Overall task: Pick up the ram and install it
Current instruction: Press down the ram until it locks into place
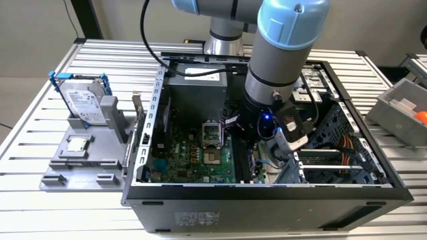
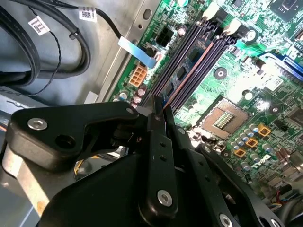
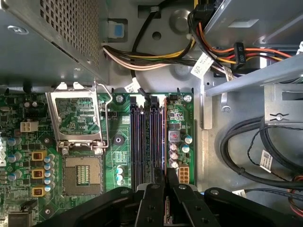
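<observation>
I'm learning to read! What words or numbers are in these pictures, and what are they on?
None can be read for sure.
Label on the hard drive: print too small to read.
Cable tags: print too blurred to read.
Sticker on the computer case: too small to read.

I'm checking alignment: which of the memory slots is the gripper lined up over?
The outermost slot, the one farthest from the CPU socket and right beside the row of capacitors. In the first wrist view, the gripper sits over its end.

The ram (image 2: 189, 59), a long dark stick with black chips, lies seated in the motherboard slot.
</observation>
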`<state>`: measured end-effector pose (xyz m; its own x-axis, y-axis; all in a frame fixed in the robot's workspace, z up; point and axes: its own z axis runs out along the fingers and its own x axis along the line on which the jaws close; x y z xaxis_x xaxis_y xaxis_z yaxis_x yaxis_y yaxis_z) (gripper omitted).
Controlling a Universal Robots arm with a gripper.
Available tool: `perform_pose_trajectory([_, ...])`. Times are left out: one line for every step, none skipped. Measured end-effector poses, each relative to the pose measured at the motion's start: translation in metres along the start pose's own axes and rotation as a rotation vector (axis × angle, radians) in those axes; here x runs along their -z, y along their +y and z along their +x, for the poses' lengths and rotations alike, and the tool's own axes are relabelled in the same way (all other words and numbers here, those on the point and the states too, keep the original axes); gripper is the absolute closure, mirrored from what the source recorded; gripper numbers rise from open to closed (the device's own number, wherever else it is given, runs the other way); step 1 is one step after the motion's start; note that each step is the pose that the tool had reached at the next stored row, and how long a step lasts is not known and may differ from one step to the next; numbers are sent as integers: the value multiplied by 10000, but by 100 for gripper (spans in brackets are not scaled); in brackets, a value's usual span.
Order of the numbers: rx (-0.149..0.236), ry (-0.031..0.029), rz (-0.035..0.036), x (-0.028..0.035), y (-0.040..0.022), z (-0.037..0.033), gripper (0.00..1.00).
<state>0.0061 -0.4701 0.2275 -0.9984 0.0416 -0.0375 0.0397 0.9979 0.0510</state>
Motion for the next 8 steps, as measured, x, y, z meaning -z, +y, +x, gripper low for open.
perform_pose_trajectory([-2,1,6,0,-5,0,100])
perform_pose_trajectory([-4,-1,15,-2,-6,-1,100])
perform_pose_trajectory([-7,-2,33,-5,-7,-1,100])
perform_pose_trajectory([-14,-3,57,-6,-11,-1,100])
perform_pose_trajectory([-26,-4,84,-8,-15,-1,100])
perform_pose_trajectory([-49,-7,118,-11,-19,-1,100])
perform_pose_trajectory([-78,-9,149,-10,-27,-1,100])
perform_pose_trajectory([-106,-11,169,-11,-34,-2,100])
